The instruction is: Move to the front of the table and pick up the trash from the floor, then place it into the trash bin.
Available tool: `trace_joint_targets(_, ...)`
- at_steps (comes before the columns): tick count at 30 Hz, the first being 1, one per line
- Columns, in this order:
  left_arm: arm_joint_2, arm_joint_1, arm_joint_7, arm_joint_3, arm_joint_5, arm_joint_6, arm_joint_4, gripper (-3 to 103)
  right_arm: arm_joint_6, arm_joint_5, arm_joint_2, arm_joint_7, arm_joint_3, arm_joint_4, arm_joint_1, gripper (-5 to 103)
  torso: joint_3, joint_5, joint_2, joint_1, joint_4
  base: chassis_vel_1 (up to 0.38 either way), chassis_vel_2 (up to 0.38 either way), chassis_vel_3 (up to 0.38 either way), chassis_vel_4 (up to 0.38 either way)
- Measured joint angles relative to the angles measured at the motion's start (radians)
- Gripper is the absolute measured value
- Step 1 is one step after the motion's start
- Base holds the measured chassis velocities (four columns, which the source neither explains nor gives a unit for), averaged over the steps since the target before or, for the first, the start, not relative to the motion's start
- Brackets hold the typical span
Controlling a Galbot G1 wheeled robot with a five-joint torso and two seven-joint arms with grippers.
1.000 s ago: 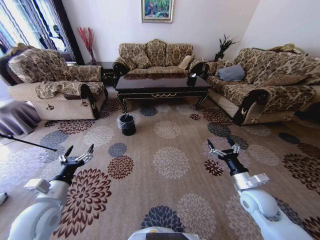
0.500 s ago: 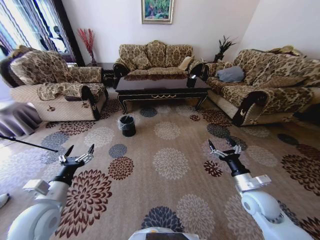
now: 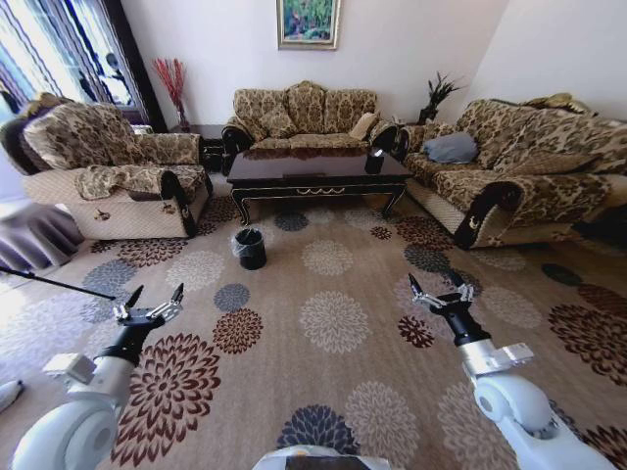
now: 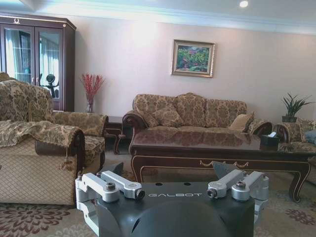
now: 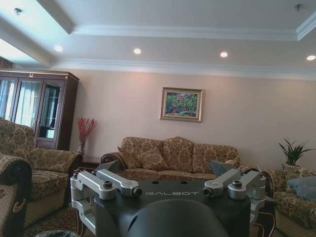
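Evidently the robot is facing the coffee table (image 3: 318, 168) from afar; both grippers — left gripper (image 3: 150, 302), right gripper (image 3: 437, 288) — are hanging spread and empty above the carpet, well short of the trash bin (image 3: 250, 246).

Glossy dark wood table (image 3: 318, 169); thin plastic liner in black trash bin (image 3: 249, 247); patterned woven carpet (image 3: 333, 318).

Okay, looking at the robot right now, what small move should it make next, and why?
Probably keep driving forward toward the table. It and the trash bin are across the carpet, well beyond both grippers. The left gripper and right gripper hang open and empty over bare carpet, and I can't make out any trash yet.
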Motion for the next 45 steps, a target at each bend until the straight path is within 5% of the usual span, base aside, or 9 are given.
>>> trace_joint_targets(45, 0.006, -0.015, 0.002, 0.0, -0.011, 0.003, 0.009, 100, 0.0, -0.003, 0.002, -0.014, -0.011, -0.013, 0.013, 100, 0.123, 0.0, 0.22, 0.096, 0.0, 0.0, 0.0, 0.0, 0.0)
